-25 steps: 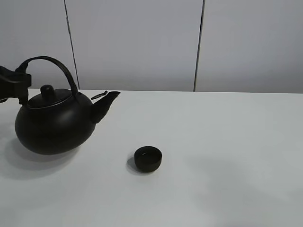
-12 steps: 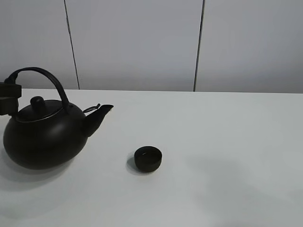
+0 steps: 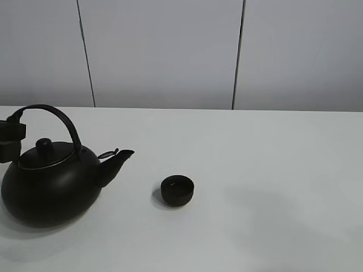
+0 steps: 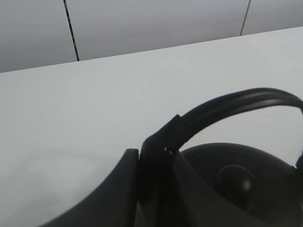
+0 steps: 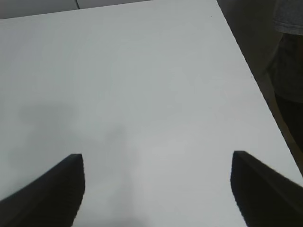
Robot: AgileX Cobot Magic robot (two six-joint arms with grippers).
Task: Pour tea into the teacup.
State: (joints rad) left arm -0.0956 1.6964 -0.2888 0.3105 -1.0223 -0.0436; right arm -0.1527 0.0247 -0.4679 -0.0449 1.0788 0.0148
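The big black kettle (image 3: 51,187) with an arched handle (image 3: 59,119) is upright at the left of the table, its spout (image 3: 116,158) pointing right toward the teacup. I cannot tell whether it rests on the table. The small matte-black teacup (image 3: 177,190) stands alone near the middle, apart from the spout. My left gripper (image 3: 12,139) is shut on the handle's left end; the left wrist view shows the gripper (image 4: 156,156) clamped on the handle (image 4: 227,101) above the lid knob (image 4: 234,177). My right gripper (image 5: 157,158) is open and empty over bare table, and is outside the exterior view.
The white table (image 3: 272,170) runs wide to the right of the teacup. Its right edge (image 5: 251,71) shows in the right wrist view, with a person's dark clothing beyond. Grey wall panels (image 3: 164,51) stand behind the table.
The kettle has moved down and to the left with my left gripper, away from the teacup. Its spout now sits lower. The teacup has not moved.
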